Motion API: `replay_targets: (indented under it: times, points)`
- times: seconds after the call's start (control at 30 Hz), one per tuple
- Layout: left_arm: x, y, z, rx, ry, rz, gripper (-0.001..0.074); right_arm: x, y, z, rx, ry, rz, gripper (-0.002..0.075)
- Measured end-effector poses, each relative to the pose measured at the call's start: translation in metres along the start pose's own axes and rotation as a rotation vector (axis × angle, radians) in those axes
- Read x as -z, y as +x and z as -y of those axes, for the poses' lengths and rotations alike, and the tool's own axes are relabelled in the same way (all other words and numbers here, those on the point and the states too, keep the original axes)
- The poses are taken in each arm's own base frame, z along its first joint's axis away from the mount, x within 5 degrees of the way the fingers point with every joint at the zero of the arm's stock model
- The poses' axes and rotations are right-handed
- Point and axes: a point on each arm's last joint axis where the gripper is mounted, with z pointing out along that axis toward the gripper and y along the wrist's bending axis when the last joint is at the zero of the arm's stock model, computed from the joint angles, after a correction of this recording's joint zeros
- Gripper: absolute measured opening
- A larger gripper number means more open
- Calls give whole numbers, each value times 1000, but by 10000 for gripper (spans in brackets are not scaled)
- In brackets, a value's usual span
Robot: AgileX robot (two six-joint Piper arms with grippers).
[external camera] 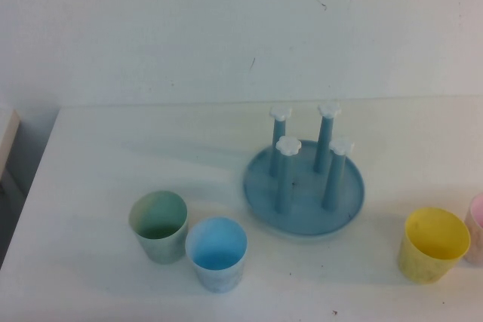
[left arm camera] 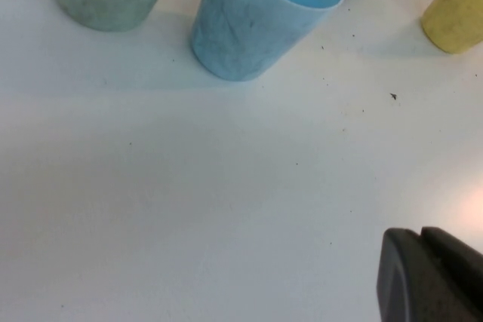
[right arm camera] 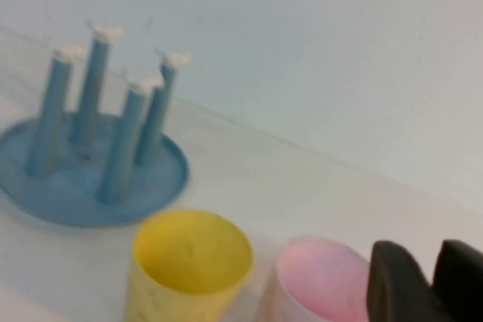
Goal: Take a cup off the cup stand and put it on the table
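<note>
High view: no writing shows on any cup; the cup stand [external camera: 304, 194] sits mid-table [external camera: 90, 277], its pegs bare, against a plain pale wall. The cup [external camera: 433, 244] stands upright right of it, a pink cup [external camera: 476, 228] just beyond. Pale green cup [external camera: 158, 225] and light blue cup [external camera: 216, 253] stand to its left. Left gripper [left arm camera: 430, 277] hangs over bare table near the light blue cup; right gripper [right arm camera: 426, 280] is by the pink cup; the left is shut; whether the right is apart, I cannot tell

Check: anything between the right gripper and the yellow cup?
The pink cup. The yellow cup stands upright on the table, off the cup stand. Pink cup sits beside it, near the right gripper. Left gripper hovers over bare table.
</note>
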Motion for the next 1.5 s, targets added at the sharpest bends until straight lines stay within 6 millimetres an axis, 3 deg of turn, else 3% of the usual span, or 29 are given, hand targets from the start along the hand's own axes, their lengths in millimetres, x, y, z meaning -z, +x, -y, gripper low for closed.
replay_targets:
  times: [0.2, 0.5, 1.5]
  points:
    - [0, 0, 0, -1, -1, -2, -2, 11, 34, 5, -34, 224, -83, 115]
    - [0, 0, 0, -1, 0, -4, -2, 14, 62, -1, -103, 261, -233, 114]
    - [0, 0, 0, -1, 0, -4, -2, 13, 62, -5, -167, 192, -212, 113]
